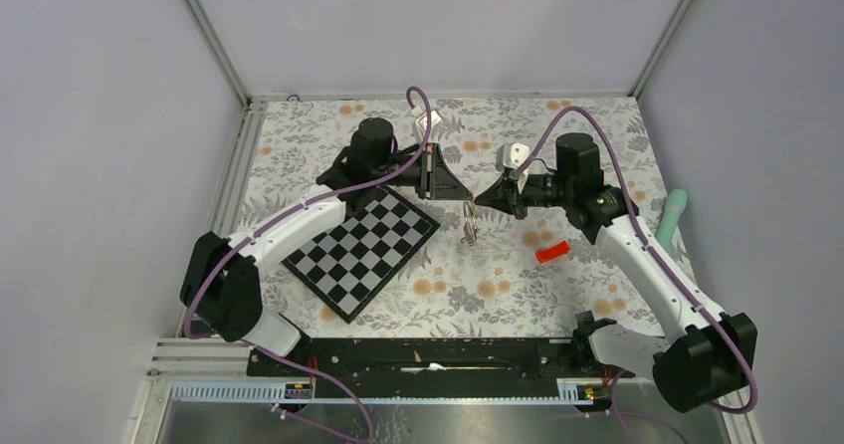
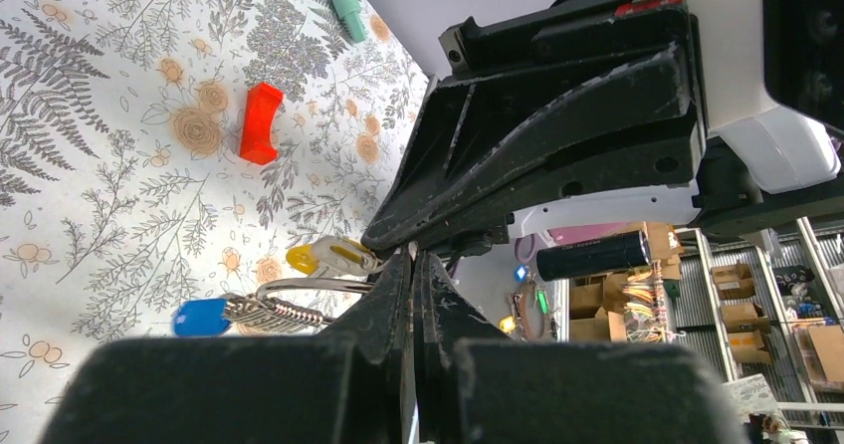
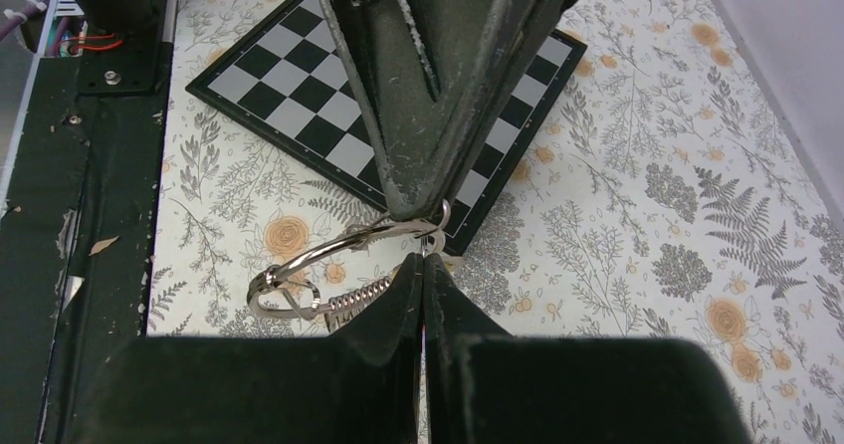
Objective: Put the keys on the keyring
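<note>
The keyring point(image 1: 470, 217) hangs above the floral mat between my two grippers. My left gripper point(image 1: 432, 175) is shut, and in the right wrist view its tips pinch the top of the keyring point(image 3: 338, 250). My right gripper point(image 1: 486, 198) is shut. In the left wrist view its tips meet the blade of the yellow-headed key point(image 2: 307, 258) beside the keyring point(image 2: 309, 287). The blue-headed key point(image 2: 199, 317) hangs at the ring's lower side, and its ridged blade shows in the right wrist view point(image 3: 360, 290). Both gripper tips nearly touch.
A chessboard point(image 1: 363, 250) lies on the mat under the left arm and also shows in the right wrist view point(image 3: 299, 76). A red block point(image 1: 552, 252) lies right of centre. A teal cylinder point(image 1: 672, 215) lies by the right wall. Walls enclose the table.
</note>
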### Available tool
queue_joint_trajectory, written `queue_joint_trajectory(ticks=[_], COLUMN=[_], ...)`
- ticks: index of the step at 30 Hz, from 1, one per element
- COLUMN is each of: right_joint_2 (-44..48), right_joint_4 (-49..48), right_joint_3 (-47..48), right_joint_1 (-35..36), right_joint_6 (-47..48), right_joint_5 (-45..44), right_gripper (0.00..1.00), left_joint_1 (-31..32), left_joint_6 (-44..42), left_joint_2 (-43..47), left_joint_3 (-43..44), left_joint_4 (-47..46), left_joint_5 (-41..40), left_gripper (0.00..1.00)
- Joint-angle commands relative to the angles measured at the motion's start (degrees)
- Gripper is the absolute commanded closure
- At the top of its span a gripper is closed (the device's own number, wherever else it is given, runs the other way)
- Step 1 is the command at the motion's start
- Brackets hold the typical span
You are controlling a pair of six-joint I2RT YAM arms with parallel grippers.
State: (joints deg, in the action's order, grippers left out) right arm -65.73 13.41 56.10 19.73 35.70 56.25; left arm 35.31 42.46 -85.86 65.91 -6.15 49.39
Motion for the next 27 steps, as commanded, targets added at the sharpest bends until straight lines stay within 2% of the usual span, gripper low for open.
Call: queue_joint_trajectory(ticks=[1, 7, 27], right_joint_2=[0.2, 1.1, 2.5], right_joint_4=[-0.2, 4.1, 5.1], right_joint_3=[-0.1, -0.6, 0.5], right_joint_1=[1.2, 1.4, 1.4], right_joint_6=[2.4, 8.8, 8.4], right_joint_5=[1.8, 0.0, -1.0], right_gripper=[1.00, 1.00, 1.00], left_joint_1=[0.0, -0.1, -0.1], left_joint_6=[-1.3, -2.2, -2.2], left_joint_2=[0.6, 0.8, 0.8], left_joint_3=[0.7, 0.8, -0.8], left_joint_4=[-3.8, -3.4, -4.2], left_joint_5=[0.3, 0.0, -0.2], left_gripper=[1.00, 1.00, 1.00])
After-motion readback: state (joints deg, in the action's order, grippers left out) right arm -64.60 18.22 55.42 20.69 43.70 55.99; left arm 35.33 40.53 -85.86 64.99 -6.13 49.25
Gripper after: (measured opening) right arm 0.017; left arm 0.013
